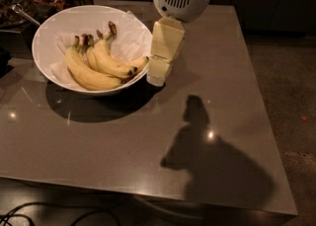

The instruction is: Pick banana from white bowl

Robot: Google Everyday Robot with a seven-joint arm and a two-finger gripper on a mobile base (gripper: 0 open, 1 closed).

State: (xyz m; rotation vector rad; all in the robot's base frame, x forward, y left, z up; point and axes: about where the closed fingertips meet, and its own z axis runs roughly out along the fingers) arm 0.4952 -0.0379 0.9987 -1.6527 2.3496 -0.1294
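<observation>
Camera view. Gripper [157,78], cream-coloured, hangs pointing down over the table [123,156], just beside the right rim of the white bowl [52,22], outside it. How far open it is: cannot tell; nothing seen in its hold. The banana [109,57], w/ long dark stem at the top, lies in the bowl on crumpled paper lining [131,32], touching the longer bananas [81,71] at its left. Arm's shadow [212,161] falls on the table, lower right.
</observation>
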